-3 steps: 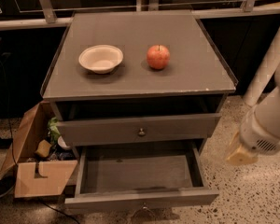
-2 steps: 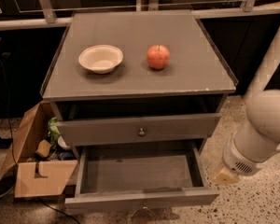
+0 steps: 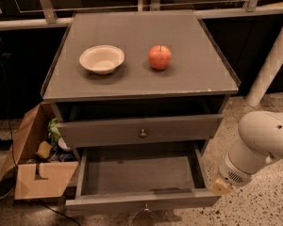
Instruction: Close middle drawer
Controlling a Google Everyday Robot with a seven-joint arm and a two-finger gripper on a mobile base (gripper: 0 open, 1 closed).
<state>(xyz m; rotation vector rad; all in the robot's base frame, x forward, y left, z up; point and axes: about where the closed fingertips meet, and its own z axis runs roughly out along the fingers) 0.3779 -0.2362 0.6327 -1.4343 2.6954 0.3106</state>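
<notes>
The middle drawer (image 3: 137,175) stood pulled far out of the grey desk (image 3: 198,74), its bare inside showing, beneath an upper drawer (image 3: 108,132) that was only slightly out. The robot's end effector (image 3: 221,186) hung low, just beside the open drawer's front right corner; whether it was released or clenched could not be told. A bowl (image 3: 102,59) and an apple (image 3: 160,57) sat on top.

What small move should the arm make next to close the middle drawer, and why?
Probably shift the gripper left in the picture and toward the camera, until it is before the front panel of the middle drawer. The drawer is pulled far out, its bare inside showing, and the gripper hangs beside its front right corner, so from there it cannot push the front inward.
</notes>
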